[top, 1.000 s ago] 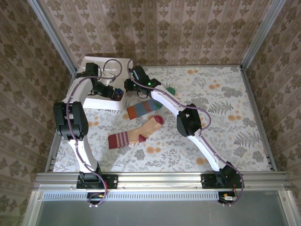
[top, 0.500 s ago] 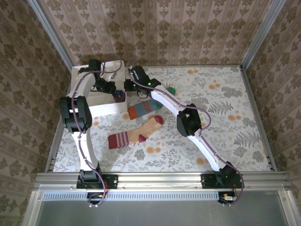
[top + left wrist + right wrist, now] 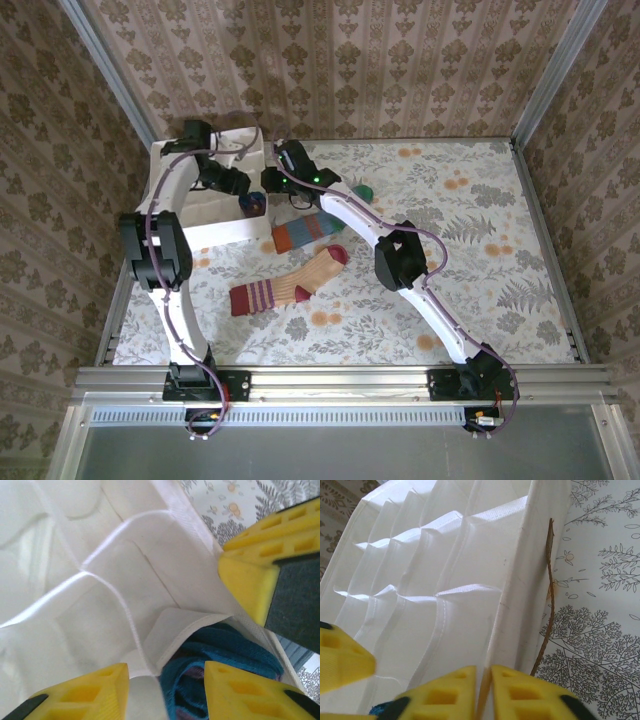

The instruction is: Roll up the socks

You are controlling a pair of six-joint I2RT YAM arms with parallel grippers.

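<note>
A rolled teal and purple sock (image 3: 210,667) sits in the near corner compartment of the white partitioned box (image 3: 215,232); in the top view this sock (image 3: 252,204) shows at the box's right corner. My left gripper (image 3: 165,680) hovers right over it, open, one finger on each side and nothing clamped. My right gripper (image 3: 483,692) is shut on the box's right wall (image 3: 520,605), with the rim pinched between its fingers. On the table lie a grey-blue sock (image 3: 306,232) with an orange cuff and a peach sock (image 3: 285,289) with maroon stripes, both flat.
A dark green rounded thing (image 3: 365,192) peeks out from behind the right arm. A thin brown twig (image 3: 547,600) lies along the box's outer wall. The right gripper's yellow finger (image 3: 250,580) stands close beside the left one. The flowered tabletop (image 3: 480,240) stretches away to the right.
My left gripper has opened above the rolled sock, which still rests in the box compartment. The left arm shifted slightly towards the back. The right arm has hardly moved.
</note>
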